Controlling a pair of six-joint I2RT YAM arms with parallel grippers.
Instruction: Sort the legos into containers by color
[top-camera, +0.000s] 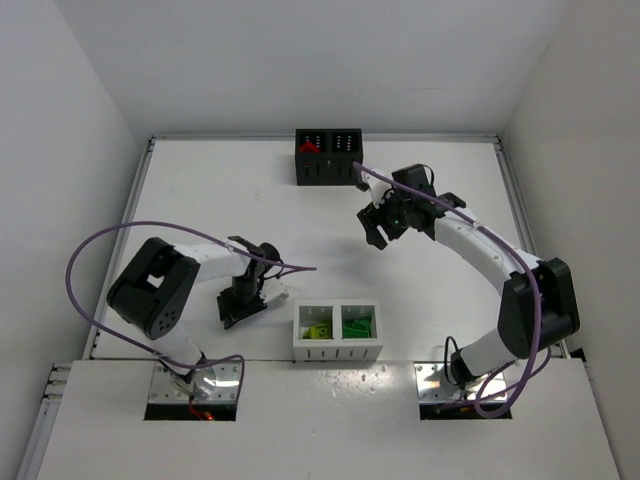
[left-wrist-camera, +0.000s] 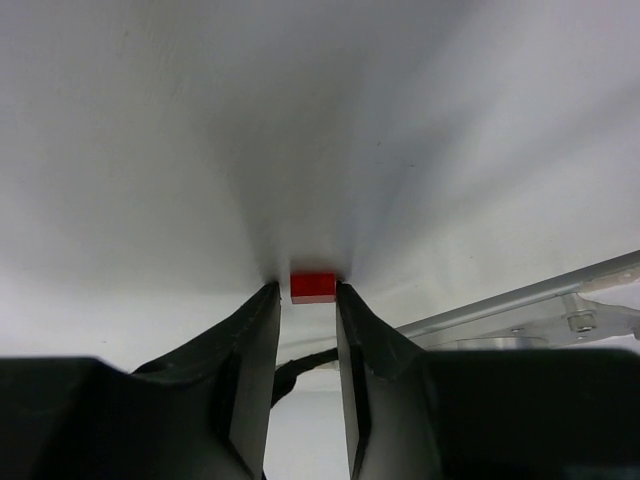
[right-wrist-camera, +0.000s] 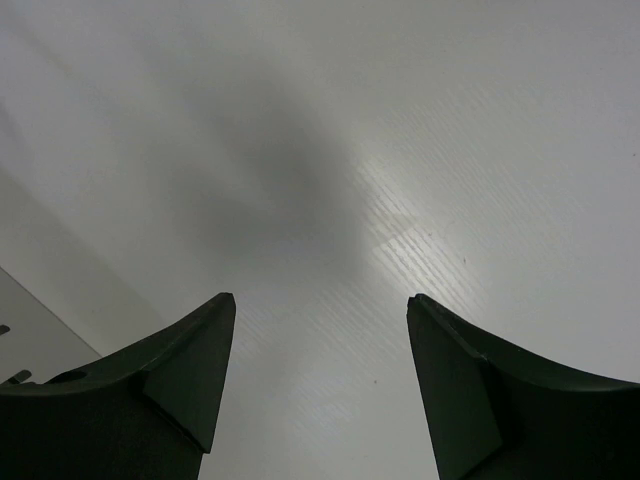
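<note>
A small red lego (left-wrist-camera: 313, 286) lies on the white table between the fingertips of my left gripper (left-wrist-camera: 307, 287). The right finger is against it and a sliver of gap shows on the left side. From above, the left gripper (top-camera: 232, 316) points down at the table left of the white container (top-camera: 337, 353), and the brick is hidden under it. The white container holds lime green legos (top-camera: 318, 329) and dark green legos (top-camera: 356, 325). The black container (top-camera: 328, 172) at the back has red legos (top-camera: 308, 147) in its left compartment. My right gripper (top-camera: 376, 236) hangs open and empty.
A purple cable (top-camera: 100, 245) loops off the left arm to the left. The table's metal edge rail (left-wrist-camera: 520, 300) runs to the left of the left gripper. White walls close in the table on three sides.
</note>
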